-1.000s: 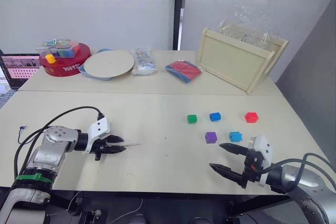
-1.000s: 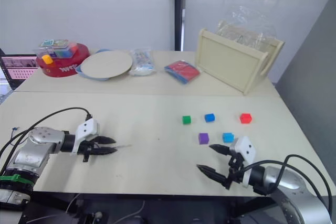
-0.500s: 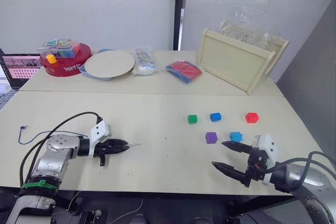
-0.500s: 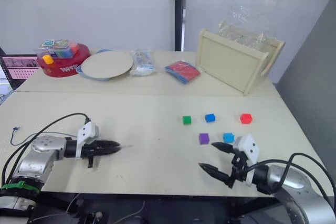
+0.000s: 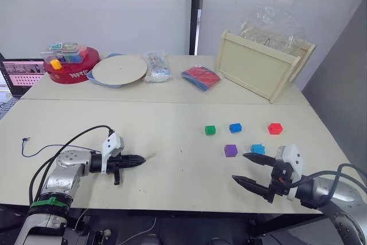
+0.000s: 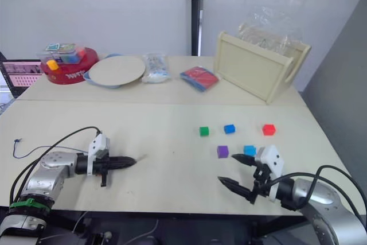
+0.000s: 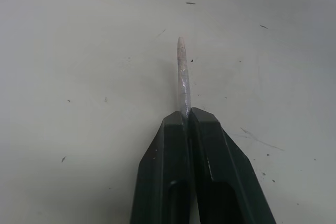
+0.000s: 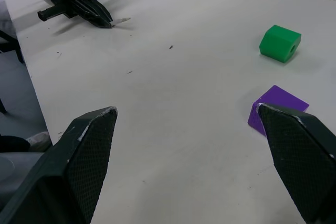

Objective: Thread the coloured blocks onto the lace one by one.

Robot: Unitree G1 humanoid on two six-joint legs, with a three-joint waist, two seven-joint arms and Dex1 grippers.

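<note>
My left gripper (image 5: 139,159) lies low over the table at the front left, shut on the lace. The lace's stiff pale tip (image 7: 182,72) sticks out past the fingertips. Its thin dark cord trails back to a knot (image 5: 23,140) near the table's left edge. Five blocks sit on the right half: green (image 5: 210,130), blue (image 5: 235,127), red (image 5: 275,128), purple (image 5: 230,150) and cyan (image 5: 257,149). My right gripper (image 5: 248,168) is open with nothing in it, just in front of the purple and cyan blocks. The right wrist view has the purple block (image 8: 275,109) by one finger.
Along the back of the table stand a red round tub (image 5: 67,67) with toys on top, a pale plate (image 5: 118,70), a clear packet (image 5: 157,66), a red and blue pad (image 5: 200,77) and a wooden tray (image 5: 261,64). A laptop (image 5: 20,76) sits at the far left.
My left gripper's fingers have drawn together on the lace tip, and the gripper has edged a little to the right with its wrist rolled. My right gripper has barely shifted.
</note>
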